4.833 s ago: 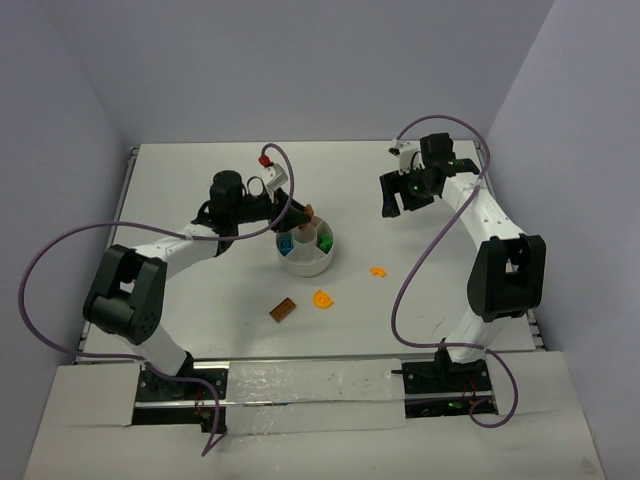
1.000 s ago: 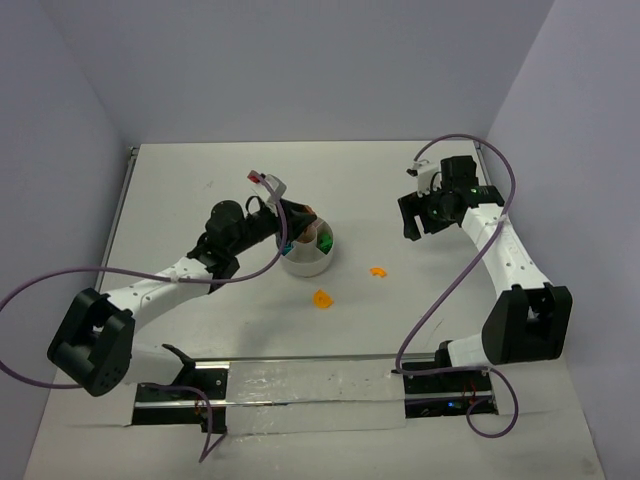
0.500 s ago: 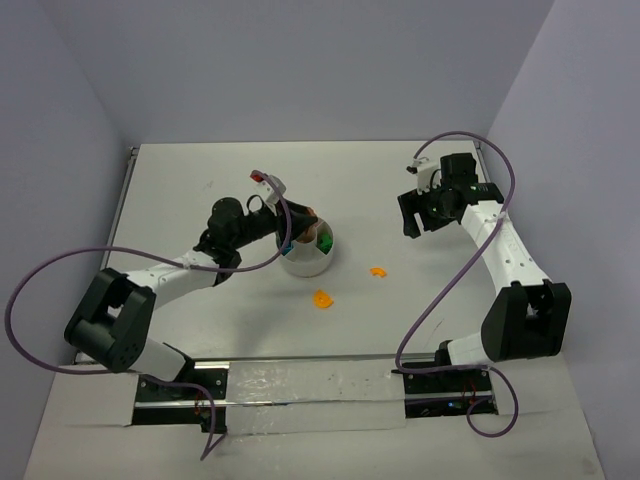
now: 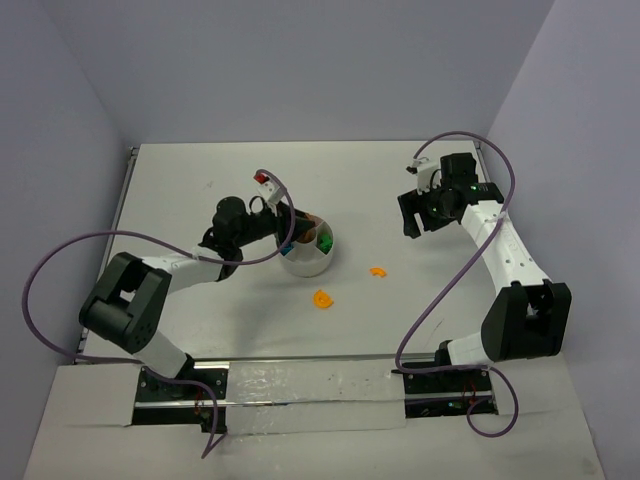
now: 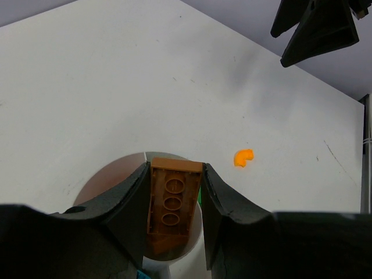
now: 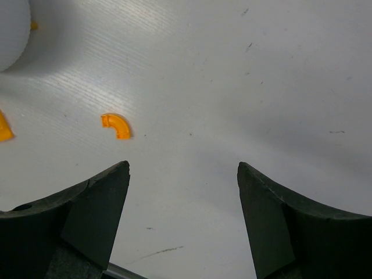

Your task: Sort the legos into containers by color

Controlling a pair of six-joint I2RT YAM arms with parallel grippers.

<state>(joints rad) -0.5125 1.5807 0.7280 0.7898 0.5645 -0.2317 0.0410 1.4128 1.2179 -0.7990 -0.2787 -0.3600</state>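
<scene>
Legos, top view: two yellow-orange curved pieces [image 4: 322,298] lie on the white bench [image 4: 200,170] near the round white plastic dish [image 4: 305,263]. Left wrist: left pincer [image 5: 174,170] clamps a brown-orange flat brick [image 5: 172,203] above the dish; release low over its matching compartment. Right wrist: right pincer [image 6: 183,174] wide, empty.

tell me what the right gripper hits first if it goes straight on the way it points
Most likely the bare table. The open right gripper frames only white surface ahead; the curved orange lego lies off to one side of that line, though depth is hard to judge.
</scene>
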